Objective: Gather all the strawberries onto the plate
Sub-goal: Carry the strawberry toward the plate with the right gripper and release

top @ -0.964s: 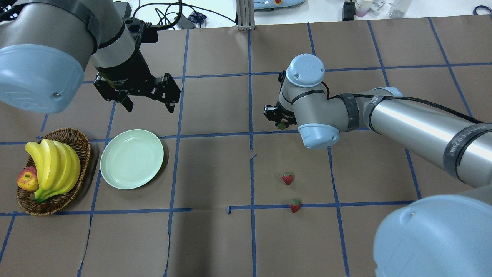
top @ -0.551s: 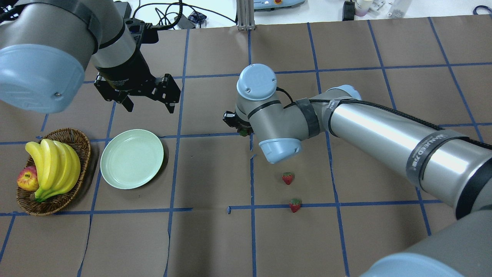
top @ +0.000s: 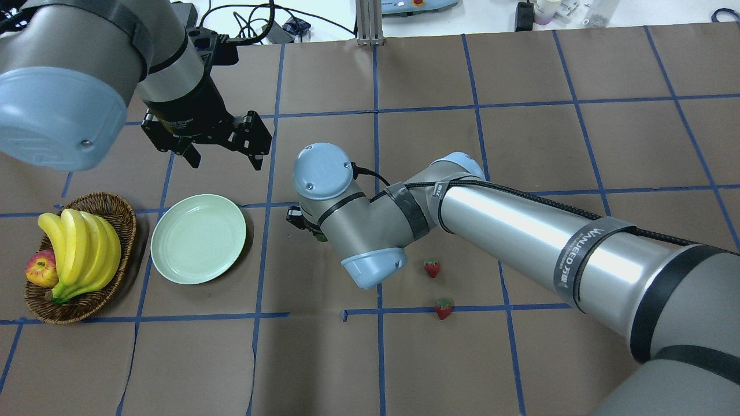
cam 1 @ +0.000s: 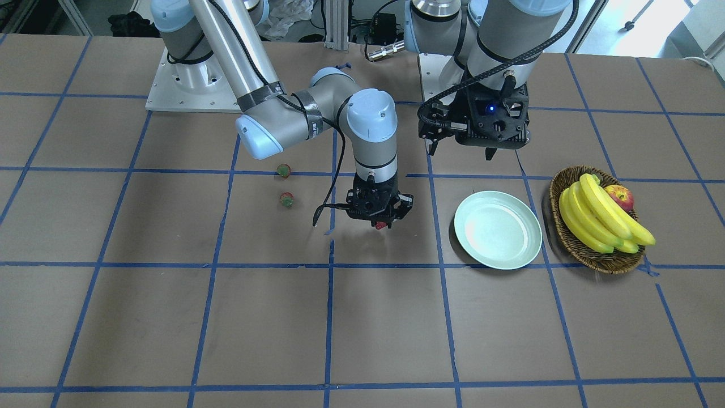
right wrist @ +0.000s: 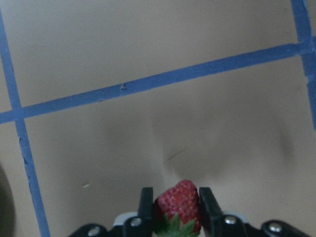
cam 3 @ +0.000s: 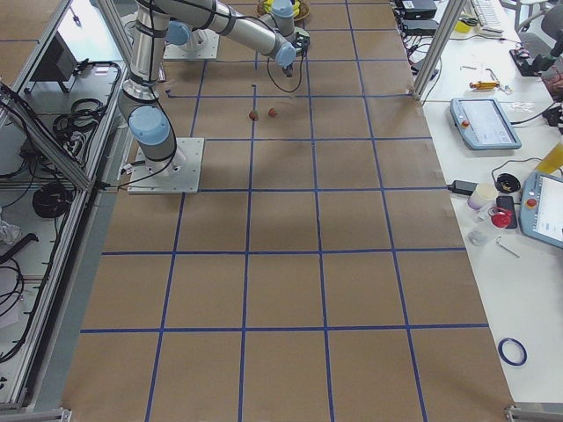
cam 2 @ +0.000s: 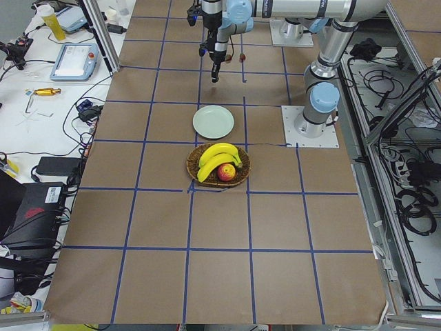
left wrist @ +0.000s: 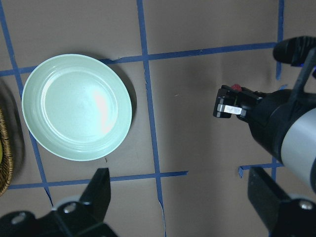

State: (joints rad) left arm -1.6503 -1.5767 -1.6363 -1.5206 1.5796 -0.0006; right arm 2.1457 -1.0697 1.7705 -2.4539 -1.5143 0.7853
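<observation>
right wrist-mounted view: right pincer [right wrist: 175, 196] clamps a strawberry [right wrist: 177, 203].

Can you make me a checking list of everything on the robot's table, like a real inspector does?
Surface: table covered in brown paper with a blue tape grid; no spills seen.
Job's things: plate empty; one strawberry held above the table, short of the plate; two strawberries lying on the table.
Clutter: wicker basket beside the plate, holding bananas and an apple.
Grippers: right gripper shut on the strawberry; left gripper open, empty, hovering beyond the plate.
Cables: black cable running along the right arm; loose cables past the table's far edge.
Surroundings: side bench with a teach pendant; no people seen.
</observation>
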